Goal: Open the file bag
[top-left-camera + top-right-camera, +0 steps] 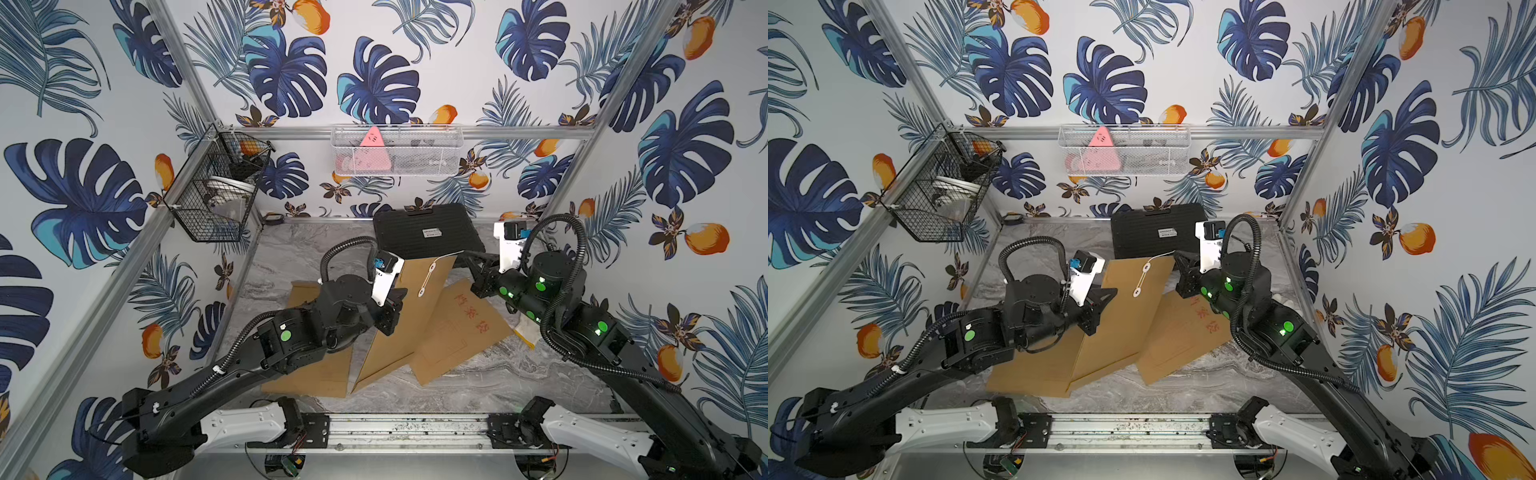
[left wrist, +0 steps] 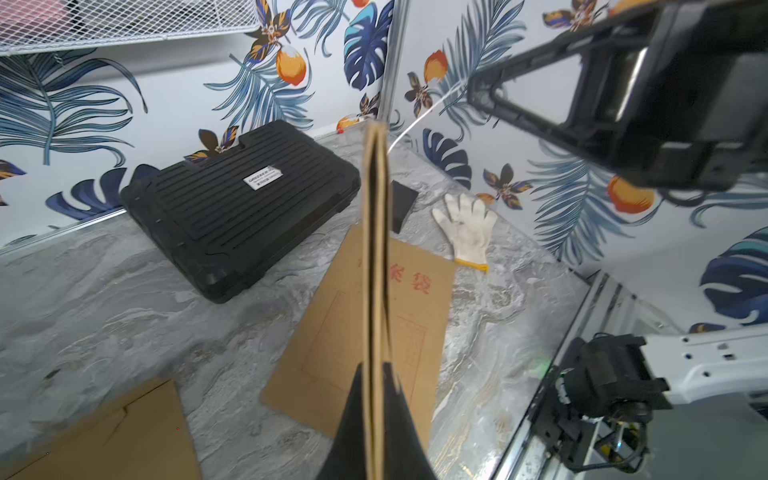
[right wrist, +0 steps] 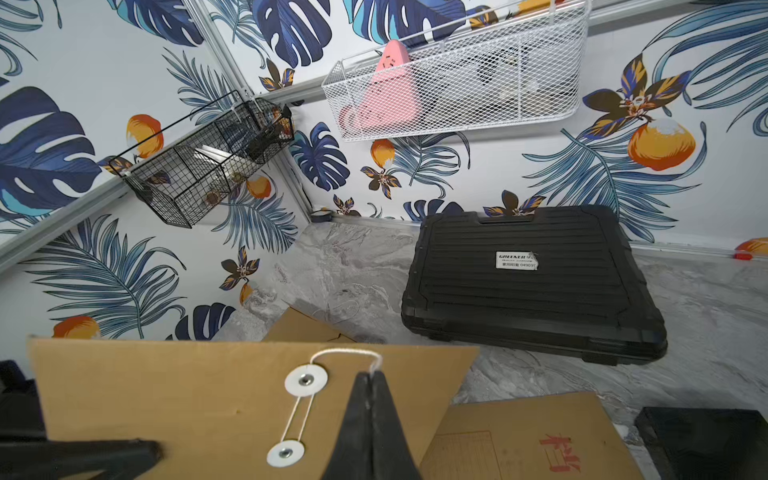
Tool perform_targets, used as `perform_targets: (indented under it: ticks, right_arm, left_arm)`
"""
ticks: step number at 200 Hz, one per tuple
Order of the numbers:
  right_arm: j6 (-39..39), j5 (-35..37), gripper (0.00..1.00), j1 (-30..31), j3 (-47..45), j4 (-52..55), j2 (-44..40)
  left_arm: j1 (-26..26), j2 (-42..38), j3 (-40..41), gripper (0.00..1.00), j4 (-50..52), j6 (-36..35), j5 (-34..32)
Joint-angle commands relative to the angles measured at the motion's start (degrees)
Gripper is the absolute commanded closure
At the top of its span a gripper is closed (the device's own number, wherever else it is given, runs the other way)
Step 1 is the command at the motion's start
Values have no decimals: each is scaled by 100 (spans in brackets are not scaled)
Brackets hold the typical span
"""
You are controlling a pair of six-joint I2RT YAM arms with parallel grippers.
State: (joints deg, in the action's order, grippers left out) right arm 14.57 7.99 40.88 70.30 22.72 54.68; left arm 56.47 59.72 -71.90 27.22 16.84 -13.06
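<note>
The tall brown kraft-paper file bag [image 1: 405, 328] is held up off the grey marbled table [image 1: 478, 390], directly in front of the black ribbed plastic case [image 1: 428, 232]. Its long axis points at the case and its flap end is nearest the case. Whether its far lower corner touches the table, you cannot tell.

The left pincer [image 2: 376, 395] is clamped on the bag's side edge, well back from the case. The right pincer [image 3: 370, 378] is closed on the thin white closure string [image 3: 345, 353], just beside the flap end and between the bag and the case.

The string arcs from the upper white round disc [image 3: 306, 379] to the right pincer. Two strands run from that disc down to the lower white round disc [image 3: 285, 453], so I judge the closure not yet undone.

The right arm is the nearer one to the discs. The discs line up along the bag's long axis, and the string leaves the upper disc sideways. You will likely need to circle around that disc rather than pull straight. A hard tug risks tearing the flap or slipping the left grip.
</note>
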Motion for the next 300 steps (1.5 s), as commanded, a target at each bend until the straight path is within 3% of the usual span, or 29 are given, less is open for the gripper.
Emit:
perform_targets:
  ticks: [1,47,108,170,252,300]
  right_arm:
    - [-120,-80,100,7,76,28,24]
    - [-121,-38,100,7,-24,-123,2]
    - [-88,-219,100,9,-139,-204,43]
    - [134,326,100,8,-178,329,88]
    - [126,240,100,16,-162,558,252]
    - [-157,-211,100,11,-167,531,253]
  left_arm:
    - [-86,-114,53,100,-824,392,273]
    - [-127,-329,101,100,-1245,643,565]
    - [-127,-424,26,100,-1316,681,474]
    - [-132,-554,29,100,-1269,604,259]
    - [-129,-639,18,100,-1178,612,234]
    - [-127,-640,-6,100,-1093,582,131]
